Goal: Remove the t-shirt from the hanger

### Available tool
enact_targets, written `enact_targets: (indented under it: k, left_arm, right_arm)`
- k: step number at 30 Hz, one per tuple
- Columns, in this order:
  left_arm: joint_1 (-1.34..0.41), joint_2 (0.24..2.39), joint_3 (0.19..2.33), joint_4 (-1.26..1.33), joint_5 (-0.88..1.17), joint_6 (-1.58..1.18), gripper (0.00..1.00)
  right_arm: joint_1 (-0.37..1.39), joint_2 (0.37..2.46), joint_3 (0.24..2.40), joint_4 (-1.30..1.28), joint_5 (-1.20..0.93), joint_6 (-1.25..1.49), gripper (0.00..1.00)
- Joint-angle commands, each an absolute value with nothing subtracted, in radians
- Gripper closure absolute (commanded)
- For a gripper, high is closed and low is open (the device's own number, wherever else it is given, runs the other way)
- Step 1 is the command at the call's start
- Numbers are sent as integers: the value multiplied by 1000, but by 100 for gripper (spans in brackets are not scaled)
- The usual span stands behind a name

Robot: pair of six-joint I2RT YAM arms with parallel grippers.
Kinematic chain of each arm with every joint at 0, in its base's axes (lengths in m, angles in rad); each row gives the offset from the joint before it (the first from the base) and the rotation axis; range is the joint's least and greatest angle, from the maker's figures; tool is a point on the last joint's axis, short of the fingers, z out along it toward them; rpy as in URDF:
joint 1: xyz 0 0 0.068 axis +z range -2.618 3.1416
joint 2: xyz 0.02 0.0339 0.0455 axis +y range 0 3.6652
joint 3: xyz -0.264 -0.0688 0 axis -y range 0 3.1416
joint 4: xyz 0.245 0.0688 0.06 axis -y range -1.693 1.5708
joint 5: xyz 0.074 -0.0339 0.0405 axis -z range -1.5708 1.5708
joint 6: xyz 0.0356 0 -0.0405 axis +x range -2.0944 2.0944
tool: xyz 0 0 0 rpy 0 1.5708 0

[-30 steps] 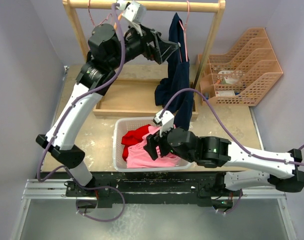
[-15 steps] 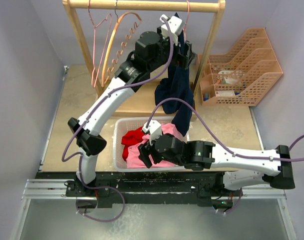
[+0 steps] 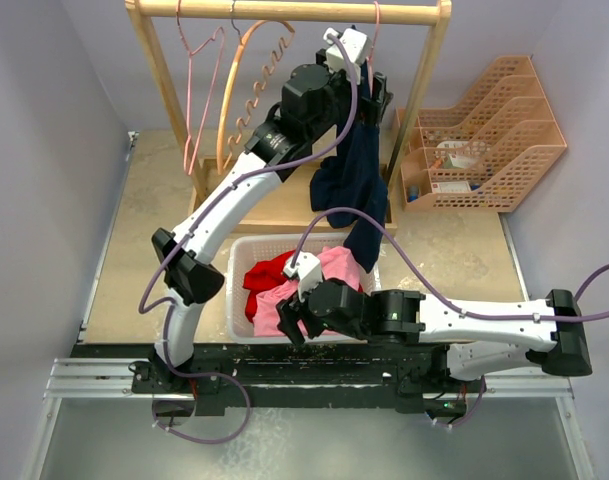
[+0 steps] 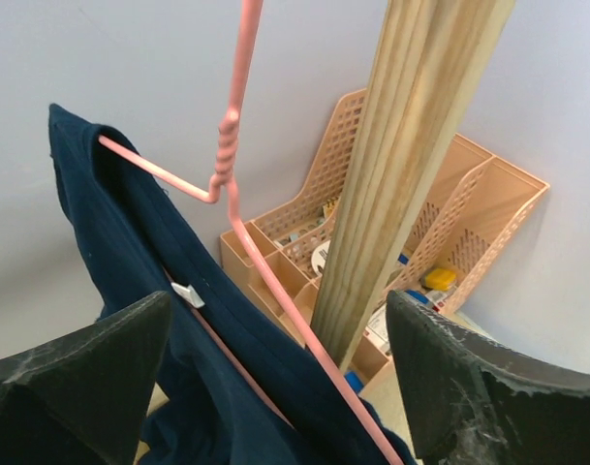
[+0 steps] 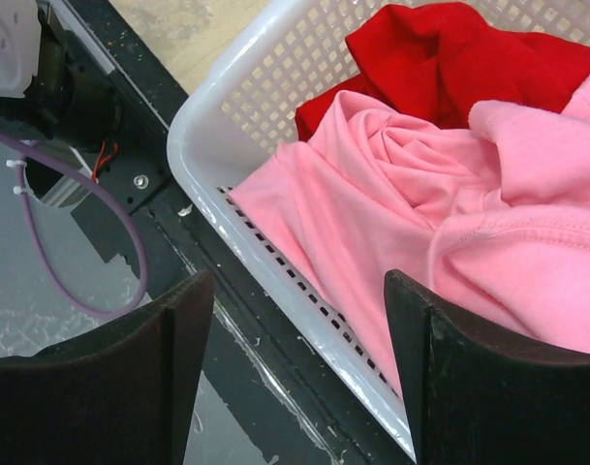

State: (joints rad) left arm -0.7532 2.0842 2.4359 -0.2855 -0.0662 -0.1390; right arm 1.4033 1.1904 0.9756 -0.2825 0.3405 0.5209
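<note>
Left gripper [image 4: 280, 373] is sitting up at the clothes rack, and I am reading its jaws as spread wide, gripping nothing. The navy t-shirt [image 4: 130, 252] is hanging on the pink hanger [image 4: 232, 126], draped along one arm of it, just beside the wooden post [image 4: 411, 145]. Both are showing between the fingers. Right gripper [image 5: 299, 329] is hovering over a corner of the white basket [image 5: 207, 107], jaws apart and empty. Below it the pink garment [image 5: 391, 194] is lying against the red garment [image 5: 450, 48].
</note>
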Motion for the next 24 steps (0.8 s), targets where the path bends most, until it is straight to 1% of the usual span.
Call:
enact_targets:
  k: [1,4,12,13,15,16,24]
  left_arm:
    - [-752,2097,2490,-199,-103,-145,15]
    - [-752,2100,2484,-205,-104,-144,34]
    - [-750,2068,2412,-189,-134,-130,78]
    - [-750,2059,2396,-177,-137,-127,86]
    - [-750,2041,2372,-161,-146,-113,98]
    - [-750,2039,2372,-158,-153,-108,100]
    - [-740,1978,2308,-41,-177,-31,100]
  right_arm:
    - [1421,1160,980,-242,340,544,27]
    - [1429,1158,987,-247,348,547,27]
    - [1452,1166,999,-268,369,545,27]
    - [1454,1166,1024,-269,370,546,27]
    - [1457,1166,1037,-275,375,547,27]
    - [1458,1167,1039,-279,378,547,27]
    - [1472,1160,1059,-288,412,544,27]
